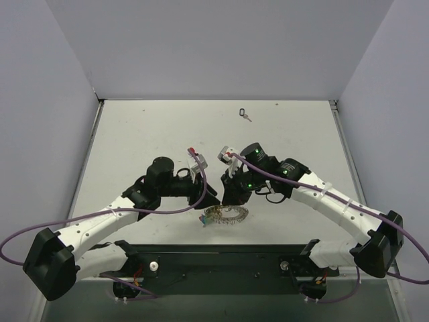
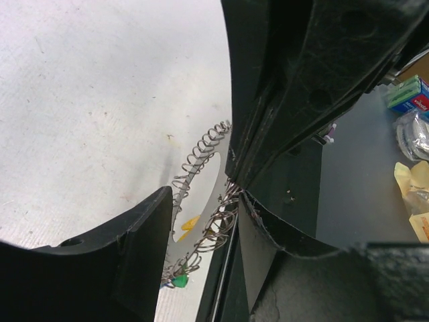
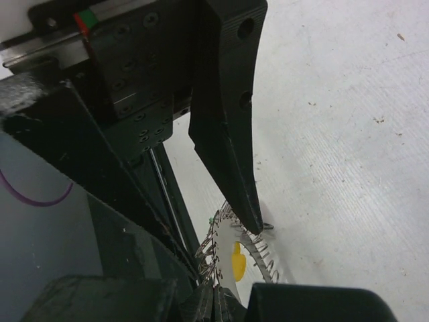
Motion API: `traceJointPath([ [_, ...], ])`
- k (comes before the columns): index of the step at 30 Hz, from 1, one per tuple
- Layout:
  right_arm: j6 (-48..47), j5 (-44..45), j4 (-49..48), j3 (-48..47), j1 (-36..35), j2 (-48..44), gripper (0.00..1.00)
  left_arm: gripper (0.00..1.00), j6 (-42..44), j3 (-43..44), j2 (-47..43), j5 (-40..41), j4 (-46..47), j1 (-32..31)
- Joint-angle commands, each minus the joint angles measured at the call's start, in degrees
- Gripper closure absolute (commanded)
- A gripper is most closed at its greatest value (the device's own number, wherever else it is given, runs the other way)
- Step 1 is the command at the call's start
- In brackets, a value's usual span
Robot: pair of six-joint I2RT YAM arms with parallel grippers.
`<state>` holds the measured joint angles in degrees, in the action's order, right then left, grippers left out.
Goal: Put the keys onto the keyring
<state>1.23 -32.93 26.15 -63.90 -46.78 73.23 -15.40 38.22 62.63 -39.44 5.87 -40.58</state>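
The keyring (image 1: 226, 215), a coiled silvery ring, is held up in the air near the table's front edge between both grippers. A yellow key (image 2: 190, 223) and a green key (image 2: 179, 280) hang on it; the yellow key also shows in the right wrist view (image 3: 237, 260). My left gripper (image 1: 212, 199) is open, its fingers (image 2: 137, 251) straddling the keyring (image 2: 201, 157), one tip on the far rim. My right gripper (image 1: 234, 199) looks shut on the far rim of the keyring (image 3: 213, 258). A black key (image 1: 244, 114) lies alone at the far side.
The black mounting bar (image 1: 214, 258) runs along the front edge just in front of the ring. Grey walls enclose the table on three sides. Boxes and bags (image 2: 410, 100) lie off the table beyond the front edge.
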Motion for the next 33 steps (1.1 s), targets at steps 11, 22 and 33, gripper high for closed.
traceJointPath([
  [11, 2.4, -0.7, -4.4, -0.3, 2.6, -4.9, 1.0, 0.48, 0.2, 2.5, 1.5, -2.7, 4.5, -0.6],
  [22, 10.5, 7.5, -16.7, 6.3, 3.1, -11.2, 1.0, 0.49, -0.9, 1.9, 2.1, -2.5, 6.5, -0.6],
  [33, 9.8, 7.8, -37.0, 17.8, 3.4, -19.0, 1.0, 0.5, -2.3, 1.8, 2.2, -3.7, 8.9, -1.1],
])
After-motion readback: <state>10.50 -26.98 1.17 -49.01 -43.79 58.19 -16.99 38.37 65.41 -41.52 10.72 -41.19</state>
